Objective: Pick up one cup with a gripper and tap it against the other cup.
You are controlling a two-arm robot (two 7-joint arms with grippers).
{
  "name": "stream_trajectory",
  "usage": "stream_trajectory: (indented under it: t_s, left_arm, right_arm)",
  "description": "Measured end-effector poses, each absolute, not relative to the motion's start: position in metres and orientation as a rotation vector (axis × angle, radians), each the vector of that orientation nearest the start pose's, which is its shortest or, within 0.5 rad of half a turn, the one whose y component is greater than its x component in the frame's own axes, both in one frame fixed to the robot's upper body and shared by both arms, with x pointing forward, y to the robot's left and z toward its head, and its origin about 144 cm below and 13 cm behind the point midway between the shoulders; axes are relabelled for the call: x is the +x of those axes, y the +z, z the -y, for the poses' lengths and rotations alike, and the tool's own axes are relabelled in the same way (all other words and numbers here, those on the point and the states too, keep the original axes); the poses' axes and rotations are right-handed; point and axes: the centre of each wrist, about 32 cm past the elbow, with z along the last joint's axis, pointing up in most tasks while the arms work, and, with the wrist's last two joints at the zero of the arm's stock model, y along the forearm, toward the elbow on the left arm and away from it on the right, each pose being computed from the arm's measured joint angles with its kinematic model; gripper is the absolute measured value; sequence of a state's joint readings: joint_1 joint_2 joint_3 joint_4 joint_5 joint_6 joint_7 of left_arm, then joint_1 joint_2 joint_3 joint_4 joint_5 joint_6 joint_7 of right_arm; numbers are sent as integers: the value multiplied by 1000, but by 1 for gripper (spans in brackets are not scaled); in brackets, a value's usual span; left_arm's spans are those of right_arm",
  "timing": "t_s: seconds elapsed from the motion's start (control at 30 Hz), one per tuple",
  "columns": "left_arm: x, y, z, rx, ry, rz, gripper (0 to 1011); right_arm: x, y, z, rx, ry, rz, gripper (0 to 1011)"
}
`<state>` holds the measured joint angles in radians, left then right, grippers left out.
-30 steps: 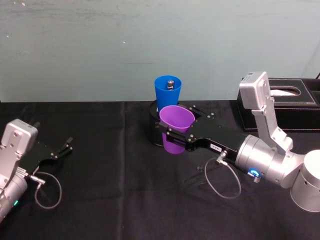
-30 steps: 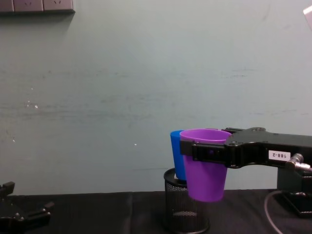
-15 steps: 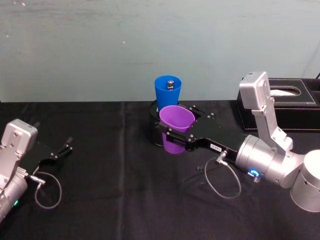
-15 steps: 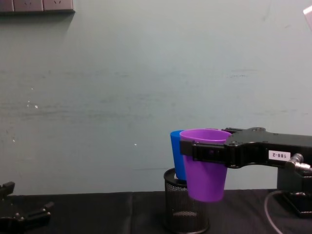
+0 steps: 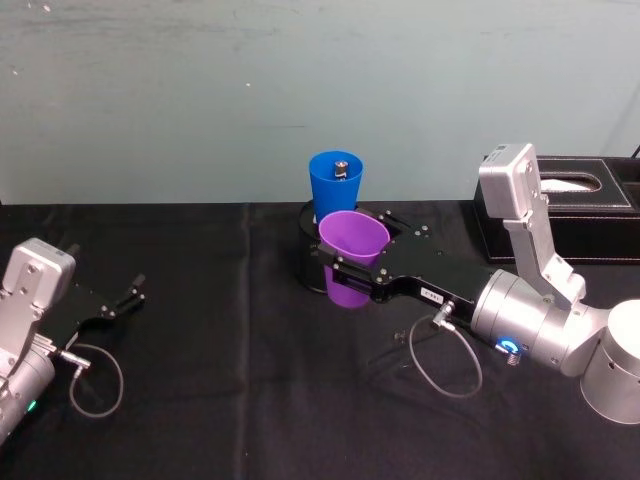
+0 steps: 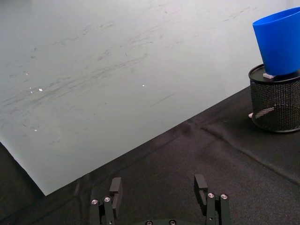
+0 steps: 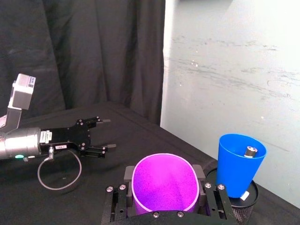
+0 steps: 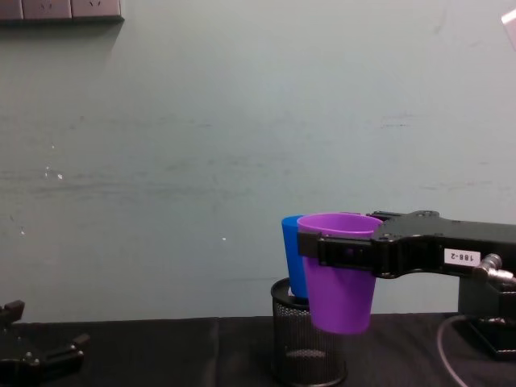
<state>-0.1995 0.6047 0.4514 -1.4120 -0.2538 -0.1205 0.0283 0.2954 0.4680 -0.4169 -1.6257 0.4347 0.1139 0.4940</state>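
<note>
My right gripper (image 5: 345,268) (image 8: 339,250) (image 7: 164,192) is shut on the purple cup (image 5: 352,250) (image 8: 342,278) (image 7: 164,183), holding it upright in the air by its upper wall. The blue cup (image 5: 335,183) (image 8: 292,258) (image 7: 240,165) (image 6: 278,44) stands just behind it, on top of an upturned black wire-mesh holder (image 8: 305,348) (image 6: 275,105) (image 7: 246,206), with a small metal object inside. The purple cup sits close in front of the blue one; I cannot tell whether they touch. My left gripper (image 5: 125,298) (image 6: 160,187) (image 7: 101,136) rests open at the table's left side, away from both cups.
A black tissue box (image 5: 575,215) stands at the back right, behind my right arm. Black cloth (image 5: 220,400) covers the table, and a pale wall (image 5: 200,90) rises behind it. Loose cables loop near each wrist.
</note>
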Motion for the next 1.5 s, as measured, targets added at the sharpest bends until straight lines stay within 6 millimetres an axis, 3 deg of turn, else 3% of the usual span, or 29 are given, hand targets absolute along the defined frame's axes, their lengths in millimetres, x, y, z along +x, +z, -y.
stream_trajectory:
  t_s: [1.5]
  left_arm:
    - [489, 1140, -310, 304, 1248, 285, 1000]
  right_arm:
    - [509, 1230, 236, -65, -690, 93, 741]
